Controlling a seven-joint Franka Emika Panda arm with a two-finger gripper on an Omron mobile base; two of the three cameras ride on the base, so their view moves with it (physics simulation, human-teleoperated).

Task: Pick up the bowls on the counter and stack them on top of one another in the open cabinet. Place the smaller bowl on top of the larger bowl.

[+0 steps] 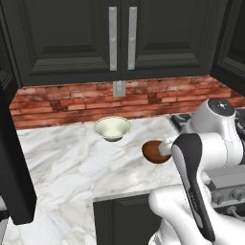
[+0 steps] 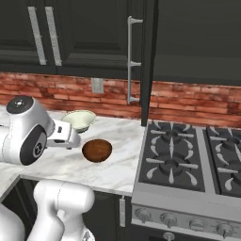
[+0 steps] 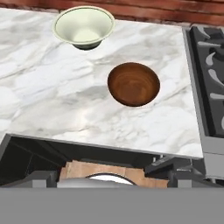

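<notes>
The larger bowl (image 1: 112, 128) (image 2: 79, 120) (image 3: 84, 26), cream with a green tint, stands upright on the white marble counter (image 1: 62, 162) (image 3: 43, 100) near the brick wall. The smaller bowl (image 1: 154, 152) (image 2: 97, 150) (image 3: 133, 83), glossy reddish-brown, sits upright closer to the counter's front, apart from the pale one. My gripper (image 3: 114, 178) hangs open above the counter's front edge, short of the brown bowl, nothing between its fingers. The open cabinet (image 2: 197, 42) is up on the wall above the stove, its door (image 2: 148, 61) swung out edge-on with a silver bar handle (image 2: 132, 61).
A gas stove (image 2: 188, 155) (image 3: 210, 74) adjoins the counter on the right. A double-door black cabinet (image 1: 119, 38) hangs over the bowls. A black door panel (image 1: 14, 162) stands close at the left. The brick backsplash (image 1: 72, 103) holds a wall outlet (image 1: 119, 88).
</notes>
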